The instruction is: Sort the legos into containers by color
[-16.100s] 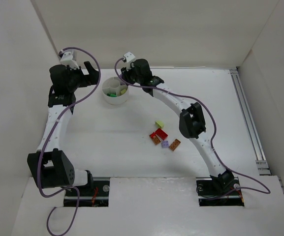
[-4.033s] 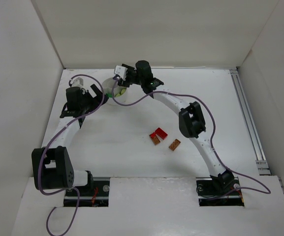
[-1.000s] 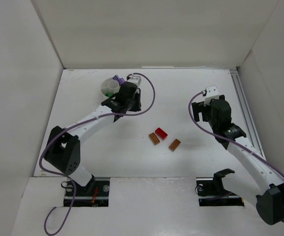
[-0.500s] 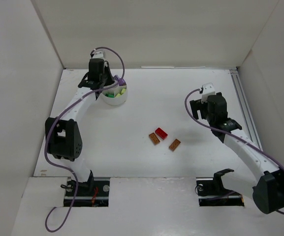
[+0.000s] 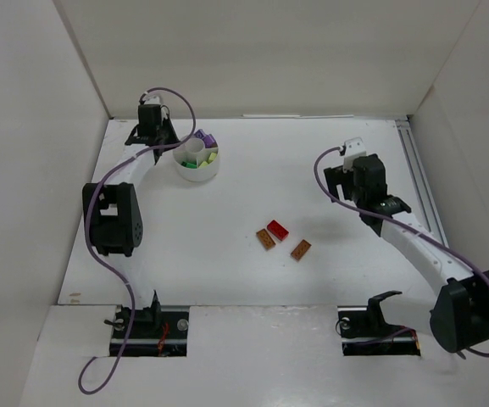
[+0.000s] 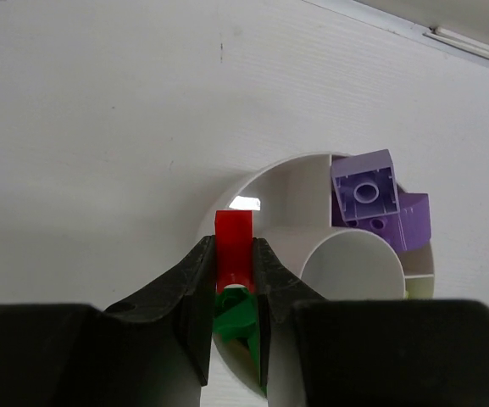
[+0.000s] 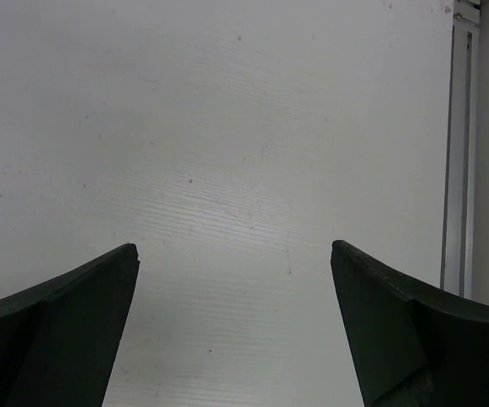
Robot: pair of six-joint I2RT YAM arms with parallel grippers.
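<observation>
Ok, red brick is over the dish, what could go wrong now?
The red brick in the left gripper hangs right by a green brick; released here, it may land in the green wedge. The lilac bricks are piled at the rim of the dish, so a careless retreat could knock them out.

My left claw (image 6: 232, 248) pinches a red brick (image 6: 234, 224) upright above the white divided dish (image 6: 286, 174); lilac bricks (image 6: 367, 193) lie right, green brick (image 6: 231, 309) beneath. A loose red brick (image 5: 277, 230) and orange-brown bricks (image 5: 301, 249) lie close together.
</observation>
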